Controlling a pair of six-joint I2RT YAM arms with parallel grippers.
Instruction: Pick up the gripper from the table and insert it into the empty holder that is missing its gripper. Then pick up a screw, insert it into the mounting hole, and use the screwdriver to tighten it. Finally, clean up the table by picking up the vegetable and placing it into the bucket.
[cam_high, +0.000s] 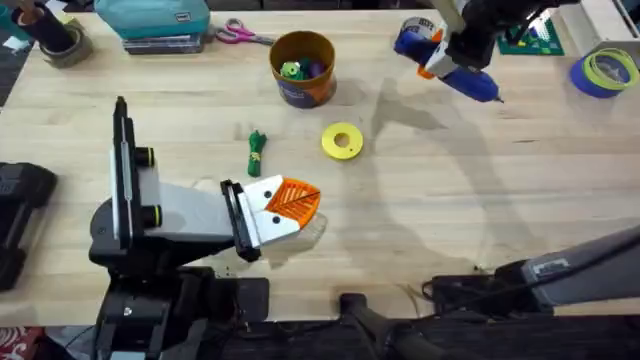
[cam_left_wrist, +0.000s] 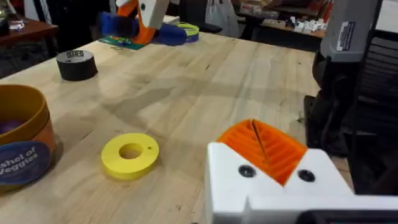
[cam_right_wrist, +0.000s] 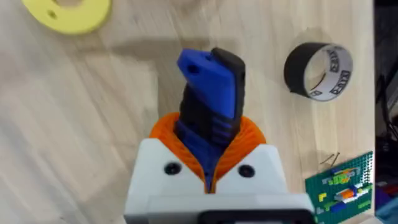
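Both claws are closed: right claw (cam_right_wrist: 208, 168) clamps the screwdriver (cam_right_wrist: 208, 102), left claw (cam_high: 290, 205) empty.

From my left wrist I read "shel of Veggies" on the blue band of the bucket (cam_left_wrist: 22, 140), at the frame's left edge. The black tape roll (cam_left_wrist: 76, 64), upper left, carries a small white label I cannot make out.

Bright, even light from above falls on the pale bench (cam_high: 420, 230). Soft grey shadows of the right arm (cam_high: 560, 275) spread across its middle and right side. In the left wrist view the far screwdriver (cam_left_wrist: 143, 28) is blurred, as is the room behind.
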